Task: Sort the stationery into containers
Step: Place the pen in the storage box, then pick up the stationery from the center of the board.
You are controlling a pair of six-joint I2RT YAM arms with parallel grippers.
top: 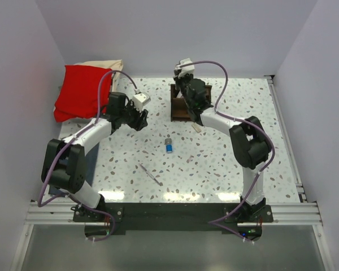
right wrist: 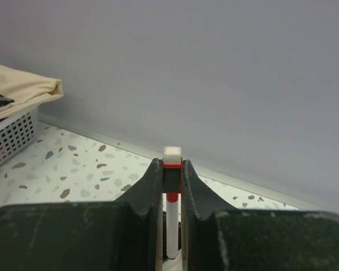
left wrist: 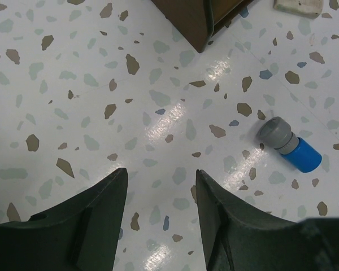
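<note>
My right gripper [top: 185,90] hangs over the dark brown wooden organizer [top: 179,108] at the back of the table. In the right wrist view it [right wrist: 171,165] is shut on a white pen with a red band [right wrist: 172,220], held upright with its white end above the fingertips. My left gripper [top: 139,117] is open and empty over the table, left of the organizer; its jaws [left wrist: 161,171] stand wide apart. A stubby blue cylinder with a grey cap [top: 169,145] lies mid-table and also shows in the left wrist view [left wrist: 288,145]. A thin silvery pen [top: 151,173] lies nearer the front.
A red cloth [top: 79,90] lies on a basket at the back left, with beige cloth [right wrist: 17,87] on a white mesh basket [right wrist: 8,135]. A small white piece [top: 196,128] lies by the organizer's front right. An organizer corner [left wrist: 198,17] lies ahead of the left gripper.
</note>
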